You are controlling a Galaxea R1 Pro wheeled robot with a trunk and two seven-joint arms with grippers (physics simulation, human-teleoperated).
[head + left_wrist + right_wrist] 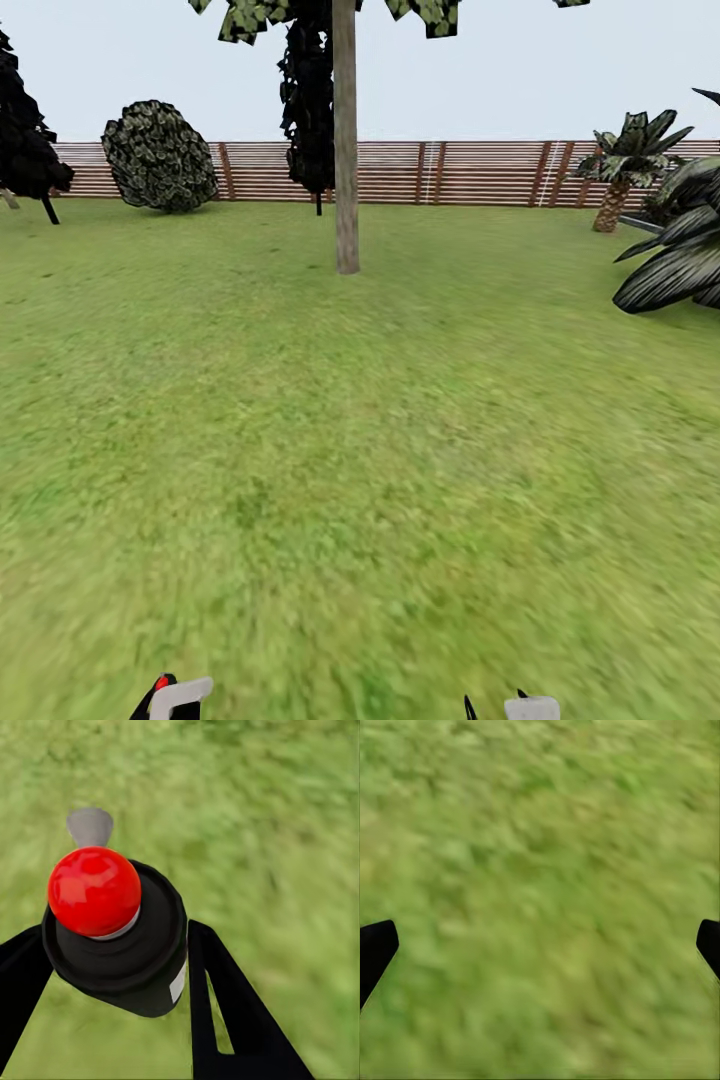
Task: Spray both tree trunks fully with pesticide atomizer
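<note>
At about seven o'clock in the head view, the left pincer (pixel 168 700) sits low over the lawn (pixel 330 480), a speck of red showing beside it. The left wrist view shows why: its two dark fingers (pixel 225 1005) are closed against the sides of the pesticide atomizer (pixel 120 945), whose red top (pixel 94 891) and grey nozzle (pixel 90 826) point out over grass. The grip looks to sit high on the bottle, so a jolt while rolling could tip or drop it.

At twelve o'clock stands the tree trunk (pixel 346 150), well apart from the robot; spraying from here would likely fall short, and the nozzle must face the trunk or pesticide goes onto the lawn. A second such tree is not identifiable here.

At five o'clock the right pincer (pixel 520 708) is spread wide, holding nothing, its fingertips (pixel 376 945) at the edges of the right wrist view.
</note>
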